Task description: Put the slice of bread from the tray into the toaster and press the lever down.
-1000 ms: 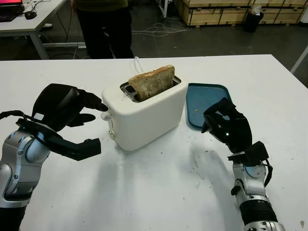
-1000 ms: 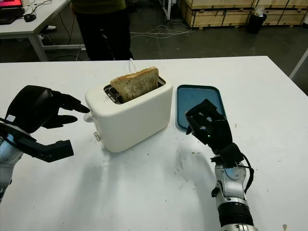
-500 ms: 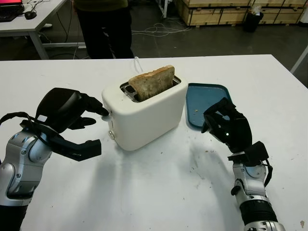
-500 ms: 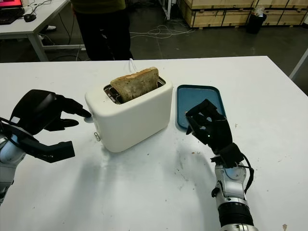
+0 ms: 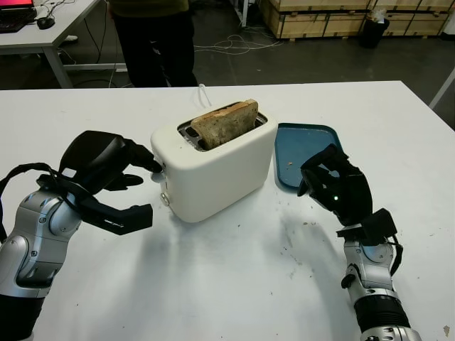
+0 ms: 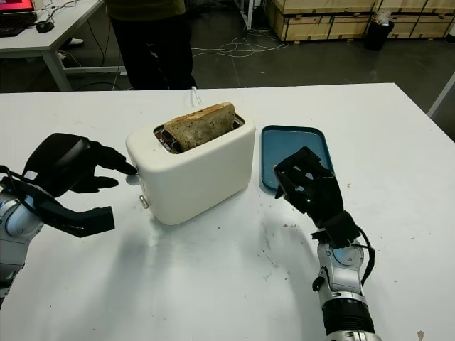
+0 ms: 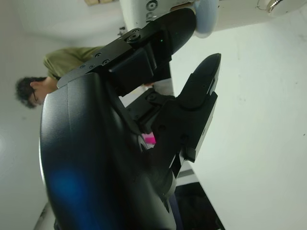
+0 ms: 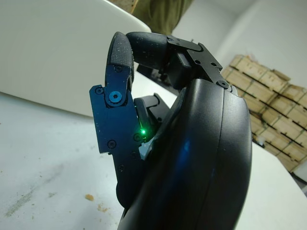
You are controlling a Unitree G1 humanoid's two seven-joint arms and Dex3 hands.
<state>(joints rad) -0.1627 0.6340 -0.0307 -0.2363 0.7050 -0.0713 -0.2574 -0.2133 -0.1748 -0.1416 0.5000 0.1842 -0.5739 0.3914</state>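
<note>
A white table (image 5: 227, 284) fills most of the head-camera frame. Near its centre stands a white toaster (image 5: 213, 167), set at a slight angle. A slice of bread (image 5: 225, 123) sits in the toaster's slot, its browned top edge standing above the rim.

Just right of the toaster lies a blue tray (image 5: 302, 145) with a few crumbs on it.

The left hand (image 5: 106, 167), black and three-fingered, is at centre left of the frame, right beside the toaster's left end. One fingertip (image 5: 153, 166) rests on the pale round lever knob (image 5: 158, 172) on that end of the toaster; in the left wrist view the same fingertip (image 7: 180, 26) presses on the knob (image 7: 206, 21). The other fingers are partly curled, with the thumb (image 5: 124, 217) stretched out below toward the toaster, not touching it. The hand grasps nothing.

The right hand (image 5: 334, 186) is at right of centre, raised above the table at the tray's near edge. Its fingers are curled inward and hold nothing. In the right wrist view a small green light (image 8: 142, 131) glows on the hand, with the toaster's white side behind it.

At the top of the frame, beyond the table, a person (image 5: 153, 35) in dark trousers stands on the dark floor. Wooden crates (image 5: 341, 14) sit at upper right, and another table (image 5: 43, 28) with cables at upper left.
</note>
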